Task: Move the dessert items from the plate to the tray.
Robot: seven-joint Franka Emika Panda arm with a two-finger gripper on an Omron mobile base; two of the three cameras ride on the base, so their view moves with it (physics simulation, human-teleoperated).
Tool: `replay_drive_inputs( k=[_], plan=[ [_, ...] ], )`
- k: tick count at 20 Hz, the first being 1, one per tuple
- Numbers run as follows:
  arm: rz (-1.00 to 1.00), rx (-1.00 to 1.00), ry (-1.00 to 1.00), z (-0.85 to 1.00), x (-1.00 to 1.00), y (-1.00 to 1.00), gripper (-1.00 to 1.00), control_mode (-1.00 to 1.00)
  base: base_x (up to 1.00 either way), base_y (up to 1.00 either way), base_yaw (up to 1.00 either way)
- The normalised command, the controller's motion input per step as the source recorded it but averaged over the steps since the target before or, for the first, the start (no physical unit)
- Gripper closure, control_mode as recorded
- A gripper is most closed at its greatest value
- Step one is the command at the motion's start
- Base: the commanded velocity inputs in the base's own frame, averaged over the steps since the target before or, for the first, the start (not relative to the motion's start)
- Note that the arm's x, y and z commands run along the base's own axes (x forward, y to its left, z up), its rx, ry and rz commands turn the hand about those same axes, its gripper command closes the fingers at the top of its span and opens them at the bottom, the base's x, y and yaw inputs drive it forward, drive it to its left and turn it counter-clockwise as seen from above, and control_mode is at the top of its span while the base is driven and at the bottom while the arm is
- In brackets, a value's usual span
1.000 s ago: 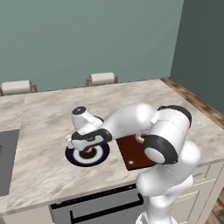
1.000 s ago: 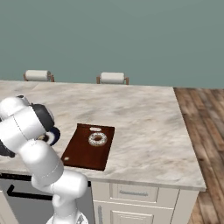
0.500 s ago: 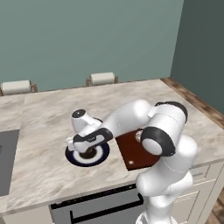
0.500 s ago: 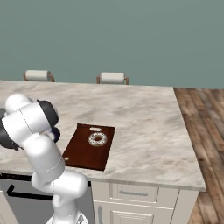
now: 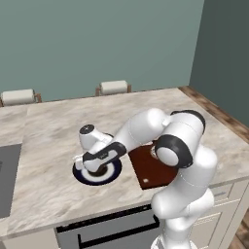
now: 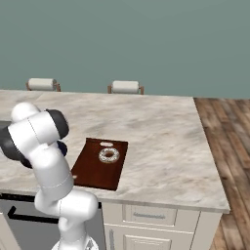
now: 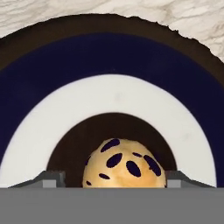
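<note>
Hand view: gripper [image 7: 124, 183] straddles speckled dessert [image 7: 124, 165] on plate [image 7: 109, 61].

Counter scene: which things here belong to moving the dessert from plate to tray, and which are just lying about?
Job:
- small tan-yellow speckled dessert lump, on the plate's dark centre, between the tool's fingertips
- round navy plate with white ring
- flat reddish-brown rectangular tray

Just there:
- pale ring-shaped doughnut already lying on the tray
- two chair backs beyond the marble counter
</note>
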Motion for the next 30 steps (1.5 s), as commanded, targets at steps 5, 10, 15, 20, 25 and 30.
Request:
replay_drive_inputs(
  k=[5,10,15,20,25,30],
  plan=[
    [0.0,0.0,0.0,0.0,0.0,0.0,1.0,-1.0,0.0,0.0,0.0],
    [0.0,0.01,-0.03,0.58,-0.2,-0.13,1.0,-1.0,0.0,0.0,0.0],
    [-0.07,0.05,-0.01,0.93,-0.67,-0.75,1.0,-1.0,0.0,0.0,0.0],
    [0.0,0.08,-0.03,0.67,-0.59,-1.0,1.0,-1.0,0.0,0.0,0.0],
    [-0.18,0.13,-0.01,0.0,-0.63,-1.0,1.0,-1.0,0.0,0.0,0.0],
    [-0.29,0.0,0.04,-0.05,-0.11,-1.0,1.0,-1.0,0.0,0.0,0.0]
  ],
)
